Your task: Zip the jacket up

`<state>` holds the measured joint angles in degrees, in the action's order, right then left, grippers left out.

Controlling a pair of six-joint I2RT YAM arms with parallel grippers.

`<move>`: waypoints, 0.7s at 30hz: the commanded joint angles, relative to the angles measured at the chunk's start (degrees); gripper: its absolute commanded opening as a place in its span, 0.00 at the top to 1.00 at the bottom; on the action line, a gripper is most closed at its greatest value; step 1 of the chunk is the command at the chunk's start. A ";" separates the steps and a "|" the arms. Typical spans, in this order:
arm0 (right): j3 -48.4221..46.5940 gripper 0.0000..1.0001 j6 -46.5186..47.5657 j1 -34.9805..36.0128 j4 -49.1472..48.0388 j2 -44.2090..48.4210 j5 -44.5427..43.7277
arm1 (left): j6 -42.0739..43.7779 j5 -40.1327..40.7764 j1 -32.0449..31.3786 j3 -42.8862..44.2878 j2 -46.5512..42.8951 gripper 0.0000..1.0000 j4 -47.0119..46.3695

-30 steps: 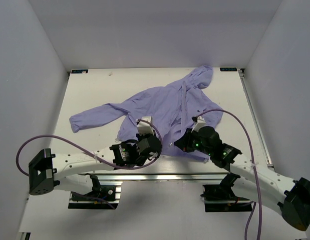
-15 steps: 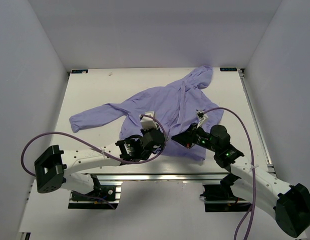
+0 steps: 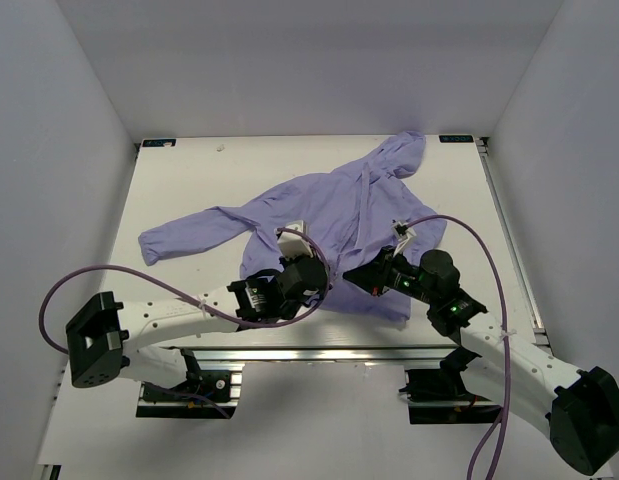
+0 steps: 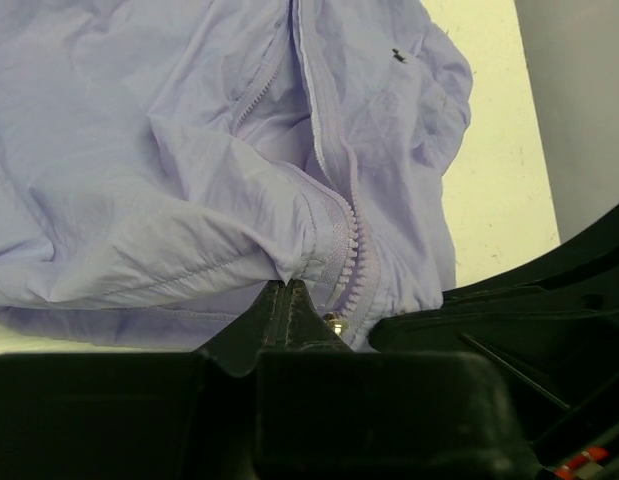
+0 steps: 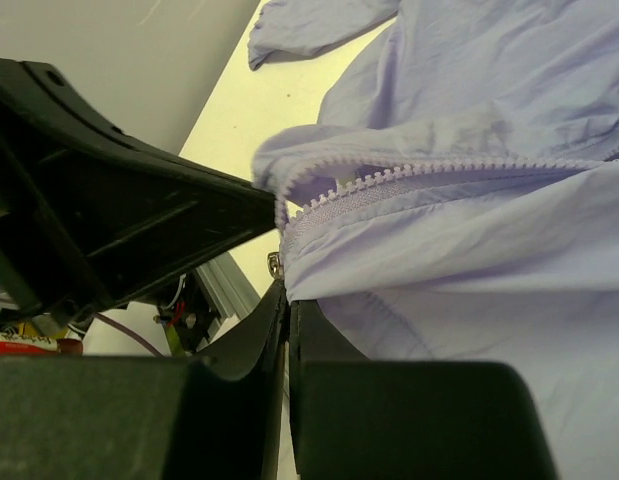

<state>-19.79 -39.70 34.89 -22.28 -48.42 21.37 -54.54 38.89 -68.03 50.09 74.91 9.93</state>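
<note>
Your left arm (image 3: 189,312) lies low along the near edge of the worktop (image 3: 189,170), stretched from its base at the left toward the middle, with its wrist turned in over the bottom of the jacket (image 3: 309,205). Your right arm (image 3: 489,335) mirrors it, reaching in from the right base with its elbow raised and its wrist pointed left at the same hem, so the two wrists sit close together, facing each other. The left fingers (image 4: 279,325) are pressed together on a fold of lavender fabric at the hem, just beside the zipper (image 4: 341,240), whose two rows of teeth meet there and part farther up. The right fingers (image 5: 264,335) are likewise closed tight, pinching the hem on the other side of the teeth, with a small metal piece (image 5: 274,265) showing just above their tips. The jacket lies spread across the middle of the worktop, front up, its hood (image 3: 404,152) toward the far right corner, one sleeve (image 3: 189,232) running out to the left, and its hem nearest you, lifted slightly between the two grips.
</note>
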 commanded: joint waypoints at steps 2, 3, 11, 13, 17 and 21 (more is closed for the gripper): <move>0.63 1.00 -0.37 -0.18 -0.04 0.96 -1.77 | -0.65 1.36 0.18 -0.43 -3.46 1.00 -1.15; 0.72 1.00 -0.37 -0.18 -0.30 1.22 -2.03 | -0.65 1.45 0.18 -0.51 -3.55 1.00 -1.06; 0.45 1.00 -0.46 -0.18 -0.92 1.84 -2.29 | -1.00 1.27 0.18 -0.51 -3.46 1.00 -0.79; 0.46 1.00 -0.81 -0.18 -1.97 1.84 -1.94 | -1.00 1.27 0.18 -0.60 -3.37 1.00 -0.88; 0.19 1.00 -1.08 -0.18 -2.59 1.14 -1.59 | -0.83 1.18 0.18 -0.51 -3.28 1.00 -0.97; 0.19 1.00 -1.52 -0.18 -3.47 0.79 -2.20 | -0.74 1.18 0.18 -0.60 -3.28 1.00 -0.97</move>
<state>-19.66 -40.73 34.89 -21.54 -47.51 19.46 -55.13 39.24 -68.03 49.98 73.41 9.82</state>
